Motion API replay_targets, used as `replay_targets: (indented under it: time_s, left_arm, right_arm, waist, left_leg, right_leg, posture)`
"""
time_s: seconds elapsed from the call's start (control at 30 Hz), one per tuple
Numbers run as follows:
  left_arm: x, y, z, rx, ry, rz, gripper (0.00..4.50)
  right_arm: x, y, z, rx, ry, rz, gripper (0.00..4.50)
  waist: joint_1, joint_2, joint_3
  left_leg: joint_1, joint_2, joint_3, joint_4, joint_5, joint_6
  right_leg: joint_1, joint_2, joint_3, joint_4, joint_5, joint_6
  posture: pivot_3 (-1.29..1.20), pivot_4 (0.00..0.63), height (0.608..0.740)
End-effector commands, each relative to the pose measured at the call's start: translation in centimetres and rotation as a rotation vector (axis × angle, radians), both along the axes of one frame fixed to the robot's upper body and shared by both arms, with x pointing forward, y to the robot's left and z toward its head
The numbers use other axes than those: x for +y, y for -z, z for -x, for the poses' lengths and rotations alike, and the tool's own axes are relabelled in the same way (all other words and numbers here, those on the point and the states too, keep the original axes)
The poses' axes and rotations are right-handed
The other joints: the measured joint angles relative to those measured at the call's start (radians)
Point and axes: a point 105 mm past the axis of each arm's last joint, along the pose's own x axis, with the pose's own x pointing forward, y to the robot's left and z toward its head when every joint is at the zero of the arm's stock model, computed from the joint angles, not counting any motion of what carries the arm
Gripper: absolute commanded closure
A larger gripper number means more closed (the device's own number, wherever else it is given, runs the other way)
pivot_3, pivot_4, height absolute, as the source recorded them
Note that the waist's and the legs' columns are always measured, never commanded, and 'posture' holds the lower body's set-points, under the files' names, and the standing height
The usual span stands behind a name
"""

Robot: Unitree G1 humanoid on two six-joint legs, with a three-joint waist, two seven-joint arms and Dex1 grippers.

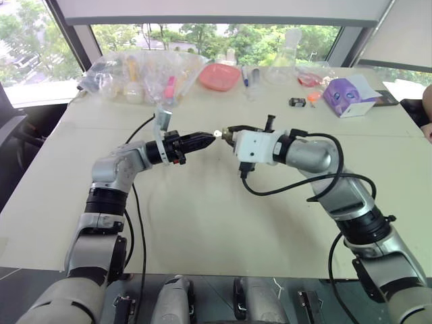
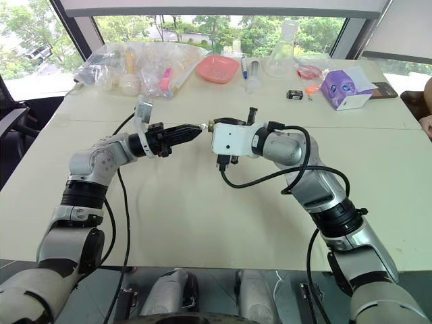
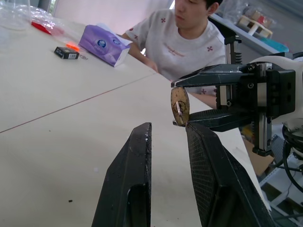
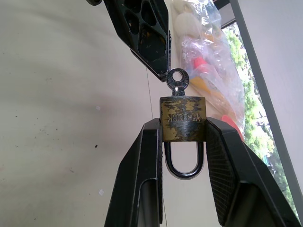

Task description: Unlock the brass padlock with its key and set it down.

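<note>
Crowding the top of the head views, a heap of clear plastic bags [image 1: 138,74] sits upper left on the cream table [image 1: 202,223], with a pink dish [image 1: 219,76] beside it, a glass flask [image 1: 283,64] further right, then a purple tissue box [image 1: 347,96] and a small black box [image 1: 297,102] near the upper right. All of it lies well behind the arms; nothing stands between the grippers and the tabletop.

The middle and lower part of the table is bare, with open surface below both grippers. Black cables [image 1: 297,185] loop off the right arm onto that surface. The table's near edge runs along the bottom of the head views.

At the centre of the frame the right gripper [image 4: 182,130] is clamped on the brass padlock [image 4: 182,119], one finger pressed to each side of the body, shackle hanging between them. The key [image 4: 178,81] stands in the lock's far end. The left gripper [image 3: 168,135] points at it, fingers slightly apart, its tips just beside the key and closed on nothing.

The right wrist view alone gives the lock's stamped lettering and the key's ring head. The left wrist view shows a seated person [image 3: 182,38] in a white shirt behind the table.
</note>
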Motion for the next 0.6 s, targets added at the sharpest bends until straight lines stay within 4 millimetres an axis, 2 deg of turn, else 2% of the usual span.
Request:
replay_targets:
  time_s: [0.03, 0.43, 0.47, 0.53, 0.6]
  left_arm:
    - [0.2, -1.6, 0.5, -0.062, 0.018, 0.007, 3.34]
    - [-1.1, -2.0, -0.1, -0.074, 0.028, 0.025, 3.34]
    - [-1.1, -2.1, -0.1, -0.073, 0.027, 0.029, 3.87]
    - [-1.1, -2.1, -0.1, -0.074, 0.031, 0.034, 4.41]
    - [-1.1, -2.1, -0.1, -0.075, 0.033, 0.033, 4.41]
  right_arm:
    - [-0.3, -1.4, -0.2, -0.052, 0.016, -0.024, 3.83]
    - [0.7, -1.0, 0.6, -0.033, -0.023, -0.037, 3.83]
    - [0.7, -1.0, 0.6, -0.033, -0.024, -0.037, 3.83]
    - [0.7, -0.9, 0.6, -0.032, -0.023, -0.038, 3.83]
    - [0.7, -0.9, 0.6, -0.031, -0.021, -0.037, 3.83]
  waist:
    - [0.000, 0.000, 0.000]
    - [0.000, 0.000, 0.000]
    - [0.000, 0.000, 0.000]
    - [0.000, 0.000, 0.000]
    - [0.000, 0.000, 0.000]
  left_leg:
    - [0.000, 0.000, 0.000, 0.000, 0.000, 0.000]
    - [0.000, 0.000, 0.000, 0.000, 0.000, 0.000]
    - [0.000, 0.000, 0.000, 0.000, 0.000, 0.000]
    - [0.000, 0.000, 0.000, 0.000, 0.000, 0.000]
    - [0.000, 0.000, 0.000, 0.000, 0.000, 0.000]
  right_leg:
    - [0.000, 0.000, 0.000, 0.000, 0.000, 0.000]
    - [0.000, 0.000, 0.000, 0.000, 0.000, 0.000]
    - [0.000, 0.000, 0.000, 0.000, 0.000, 0.000]
    - [0.000, 0.000, 0.000, 0.000, 0.000, 0.000]
    - [0.000, 0.000, 0.000, 0.000, 0.000, 0.000]
  posture:
    - [0.00, 0.150, 0.733]
    - [0.00, 0.150, 0.733]
    - [0.00, 0.150, 0.733]
    - [0.00, 0.150, 0.733]
    - [0.00, 0.150, 0.733]
